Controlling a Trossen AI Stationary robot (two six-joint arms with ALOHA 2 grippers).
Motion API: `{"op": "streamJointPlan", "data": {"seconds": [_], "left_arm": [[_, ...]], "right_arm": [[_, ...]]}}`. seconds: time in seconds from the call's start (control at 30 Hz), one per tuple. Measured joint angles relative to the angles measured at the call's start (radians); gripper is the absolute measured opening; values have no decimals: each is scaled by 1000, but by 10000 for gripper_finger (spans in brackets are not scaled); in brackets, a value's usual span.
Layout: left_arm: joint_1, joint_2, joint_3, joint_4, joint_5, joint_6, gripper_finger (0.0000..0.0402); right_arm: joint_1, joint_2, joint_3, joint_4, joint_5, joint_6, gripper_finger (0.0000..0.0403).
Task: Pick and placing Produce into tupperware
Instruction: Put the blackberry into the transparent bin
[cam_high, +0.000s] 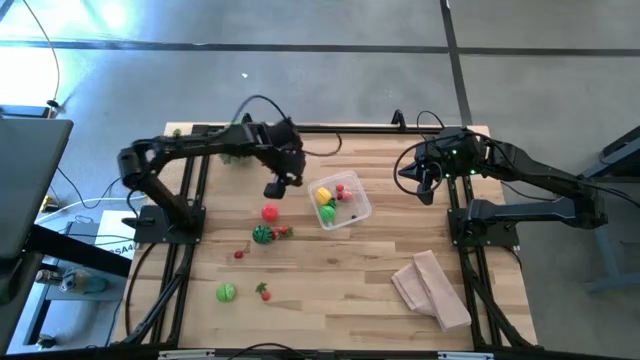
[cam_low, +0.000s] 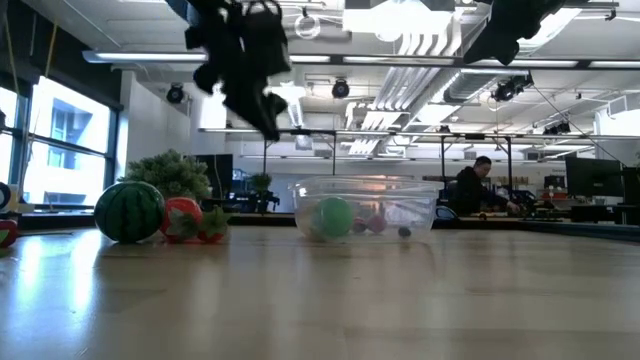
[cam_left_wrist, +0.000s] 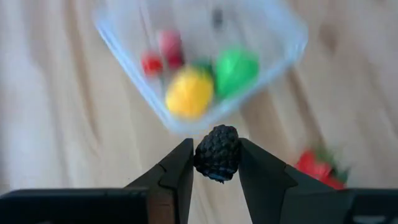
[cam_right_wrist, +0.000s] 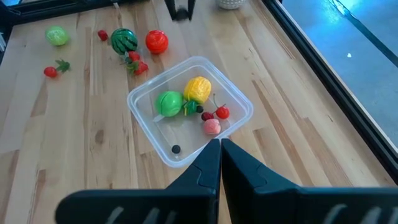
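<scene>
The clear tupperware sits mid-table holding a yellow fruit, a green one, cherries and a pink berry. My left gripper hovers above the table just left of the tupperware, shut on a dark blackberry. Loose produce lies left of it: a red tomato, a small watermelon, strawberries, a green fruit. My right gripper is shut and raised near the tupperware's right side, touching nothing. My left gripper pinches the blackberry between its two fingers, one on each side of the berry, coming from above and pointing down. The berry is lifted clear of the table, beside the tupperware's far-left corner.
A tan folded cloth lies at the table's near right. A pale-green spiky plant stands at the far left edge. Black frame rails run along both sides. Bare wood lies between the cloth and the produce.
</scene>
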Motion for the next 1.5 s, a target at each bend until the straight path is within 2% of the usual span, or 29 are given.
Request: {"op": "streamJointPlan", "data": {"seconds": [0.17,0.3,0.4,0.73,0.9,1.23,1.5], "left_arm": [[-2,-83,44,187,109,-54,105],[-7,-95,51,360,146,-132,105],[-28,-77,52,438,140,-149,105],[-142,63,54,445,-1,-115,105],[-173,169,101,423,-43,-116,105],[-206,402,317,178,-181,-108,105],[-211,549,456,15,-235,-107,105]], "right_arm": [[0,0,0,0,0,0,4],[0,0,0,0,0,0,4],[0,0,0,0,0,0,4],[0,0,0,0,0,0,4],[0,0,0,0,0,0,4],[0,0,0,0,0,0,4],[0,0,0,0,0,0,4]]}}
